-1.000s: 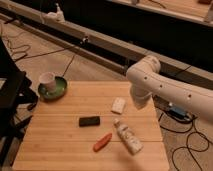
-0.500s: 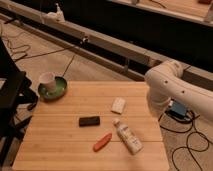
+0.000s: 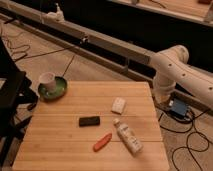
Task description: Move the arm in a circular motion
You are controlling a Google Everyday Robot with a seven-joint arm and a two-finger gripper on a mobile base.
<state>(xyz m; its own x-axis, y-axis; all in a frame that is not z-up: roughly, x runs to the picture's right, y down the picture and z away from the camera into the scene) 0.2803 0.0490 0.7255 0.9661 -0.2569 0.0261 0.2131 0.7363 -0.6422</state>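
The arm (image 3: 172, 67) is large, glossy white and made of thick rounded segments. It comes in from the right edge, bends at a bulbous joint near the upper right and drops down just off the wooden table's (image 3: 60, 140) right edge. The gripper (image 3: 161, 99) is at the arm's lower end, beside the table's far right corner and above the height of its top. It holds nothing that I can see.
On the table are a green plate (image 3: 59, 91) with a white cup (image 3: 47, 79), a small white block (image 3: 118, 105), a black bar (image 3: 89, 121), an orange-red piece (image 3: 102, 142) and a white bottle (image 3: 127, 136). A blue box (image 3: 178, 108) and cables lie on the floor at right. A black chair (image 3: 11, 97) stands at left.
The arm has swung to the right, from over the table's right part to beyond its right edge. The table items have not moved.
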